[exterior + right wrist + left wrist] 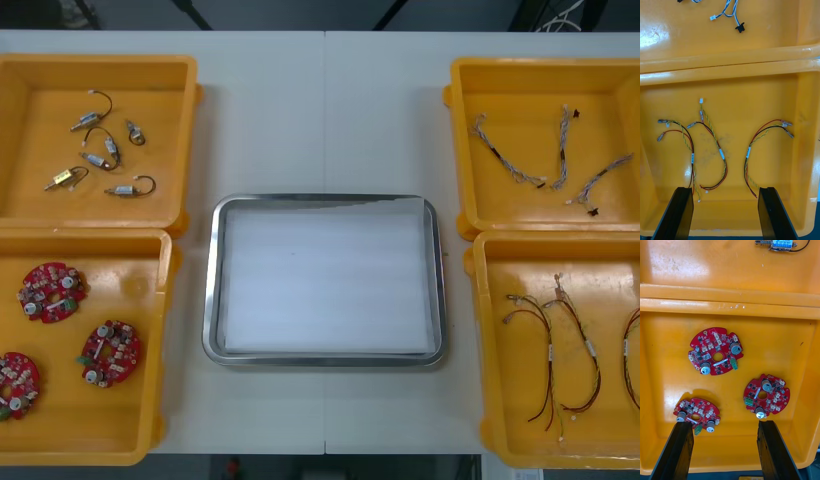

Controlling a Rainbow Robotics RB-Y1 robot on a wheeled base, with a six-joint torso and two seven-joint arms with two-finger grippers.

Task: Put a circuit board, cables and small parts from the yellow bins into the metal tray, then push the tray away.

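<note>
The metal tray [212, 290], white inside, lies at the table's middle with nothing in it. Three round red circuit boards [110, 352] lie in the near left yellow bin [130, 410]. My left gripper [724, 452] hangs open over that bin, and one board [697, 415] lies just ahead of one finger, with two more boards [716, 351] beyond. My right gripper [724, 213] is open above the near right bin [500, 400]. Red and yellow cables [711, 150] lie ahead of its fingers, untouched.
The far left bin [160, 100] holds several small metal parts [98, 155], one of them [780, 244] seen past the bin wall. Twisted blue and white cables [515, 165] lie in the far right bin [520, 100]; a cable end [728, 11] shows there.
</note>
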